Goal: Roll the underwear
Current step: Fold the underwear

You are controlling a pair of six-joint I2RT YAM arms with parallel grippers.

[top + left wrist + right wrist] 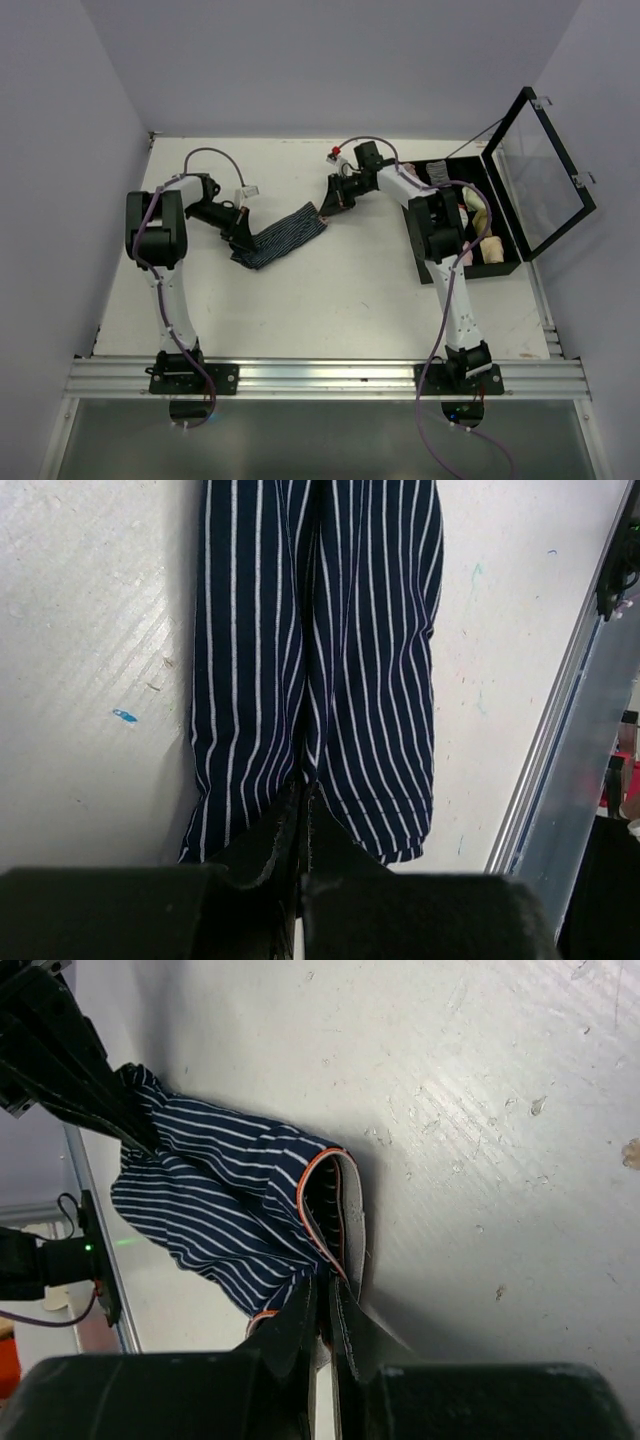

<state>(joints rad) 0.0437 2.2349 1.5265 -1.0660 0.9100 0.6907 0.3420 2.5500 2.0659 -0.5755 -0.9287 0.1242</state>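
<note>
No legible text, label or number anywhere.

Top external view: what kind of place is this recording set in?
Probably a lab robot cell, not a home: white table boxed by plain walls, aluminium mounting rail along its near edge.

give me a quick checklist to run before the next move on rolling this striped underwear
1. Left gripper shut on one end of the underwear: ok.
2. Right gripper pinching the waistband end: ok.
3. Cloth runs as a narrow strip between both grippers: ok in the top view.
4. Strip on the table, not lifted: ok; lying flat: cannot tell.
5. Open case apart from the cloth: ok.
6. Roll begun: not ok, no turn shows at either end.
</note>
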